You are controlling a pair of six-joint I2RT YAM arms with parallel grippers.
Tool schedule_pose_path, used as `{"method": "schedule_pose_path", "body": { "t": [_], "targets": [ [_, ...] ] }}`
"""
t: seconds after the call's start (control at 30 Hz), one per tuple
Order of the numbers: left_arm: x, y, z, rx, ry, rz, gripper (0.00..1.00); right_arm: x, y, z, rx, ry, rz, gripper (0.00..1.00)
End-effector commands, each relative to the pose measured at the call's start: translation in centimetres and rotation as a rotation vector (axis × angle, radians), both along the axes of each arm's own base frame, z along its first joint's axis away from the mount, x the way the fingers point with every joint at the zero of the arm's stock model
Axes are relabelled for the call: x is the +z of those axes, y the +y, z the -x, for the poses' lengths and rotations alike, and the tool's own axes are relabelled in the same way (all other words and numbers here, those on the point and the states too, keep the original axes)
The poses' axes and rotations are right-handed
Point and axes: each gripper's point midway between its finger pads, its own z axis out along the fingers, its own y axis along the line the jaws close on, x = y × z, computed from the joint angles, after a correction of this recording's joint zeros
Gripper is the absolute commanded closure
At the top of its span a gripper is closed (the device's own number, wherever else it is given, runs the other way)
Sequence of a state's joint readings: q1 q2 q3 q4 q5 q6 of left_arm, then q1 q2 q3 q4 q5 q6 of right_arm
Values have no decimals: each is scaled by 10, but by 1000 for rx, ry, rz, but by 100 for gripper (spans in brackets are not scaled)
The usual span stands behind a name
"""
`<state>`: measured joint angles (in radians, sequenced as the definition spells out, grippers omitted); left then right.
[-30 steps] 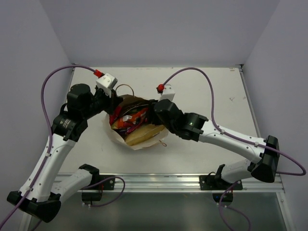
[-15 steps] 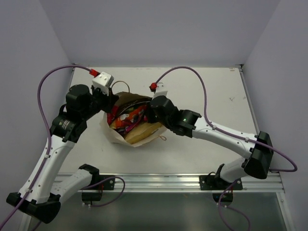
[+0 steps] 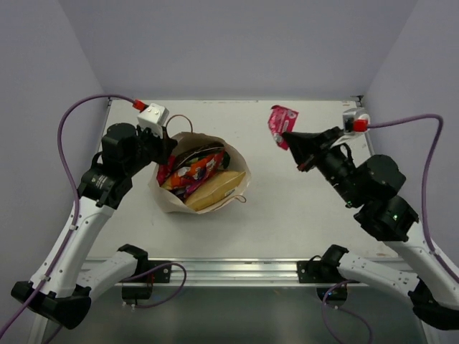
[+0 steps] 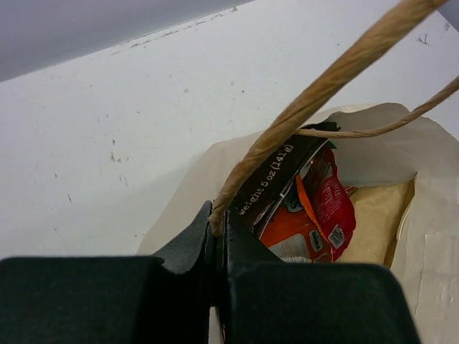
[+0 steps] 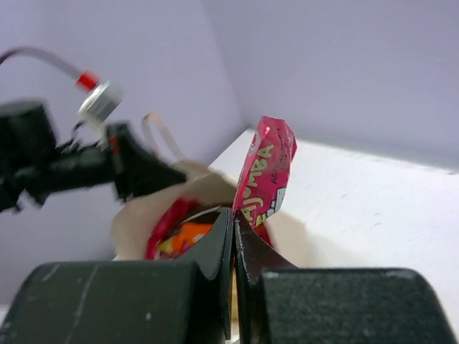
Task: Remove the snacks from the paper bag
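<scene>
The work surface is a white table [image 3: 301, 208], lightly scuffed, with an aluminium rail [image 3: 237, 269] along its near edge. Plain lavender walls [image 3: 237, 43] enclose it on 3 sides. The paper bag [image 3: 165, 198] sits left of centre on the table, mouth facing up and spread into a rough oval. The long axis of the mouth runs from near-left to far-right in the top view. Inside the bag, a tan-yellow packet [image 3: 215, 190] lies along the near wall on the same diagonal. An orange packet [image 3: 197, 170] lies just behind it, and a dark packet [image 3: 197, 147] lies against the far wall. The left gripper [image 3: 166, 147] is at the far-left rim of the bag. Its jaws are fully closed on 1 handle cord [image 4: 323, 86], which rises taut and slanting away from the fingertips in the left wrist view. The right gripper [image 3: 287, 136] is over the far-right part of the table, well apart from the bag. Its jaws are pressed together on the lower end of 1 magenta packet [image 3: 280, 123]. The packet's long axis lies across the line of the fingers. In the right wrist view it stands upright above the jaws with its free end crumpled.
</scene>
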<state>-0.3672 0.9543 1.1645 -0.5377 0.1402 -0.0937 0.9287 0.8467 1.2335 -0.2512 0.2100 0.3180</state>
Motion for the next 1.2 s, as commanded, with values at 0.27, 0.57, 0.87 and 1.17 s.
{"method": "schedule_pose_path", "body": {
  "t": [0.27,0.57,0.87,1.17],
  "targets": [
    [40,-5,-8,8,-120,67,100,-150,-47,-131,-201,214,169,100],
    [33,-5,-11,8,-107,50,100,-228,9,-184,69,316,159,100],
    [29,-9,-13,-6,-94,45,100,-295,-54,-206,-189,552,270,57],
    [27,-10,-12,-14,-89,49,100,-208,-64,-159,-264,448,311,26]
  ]
}}
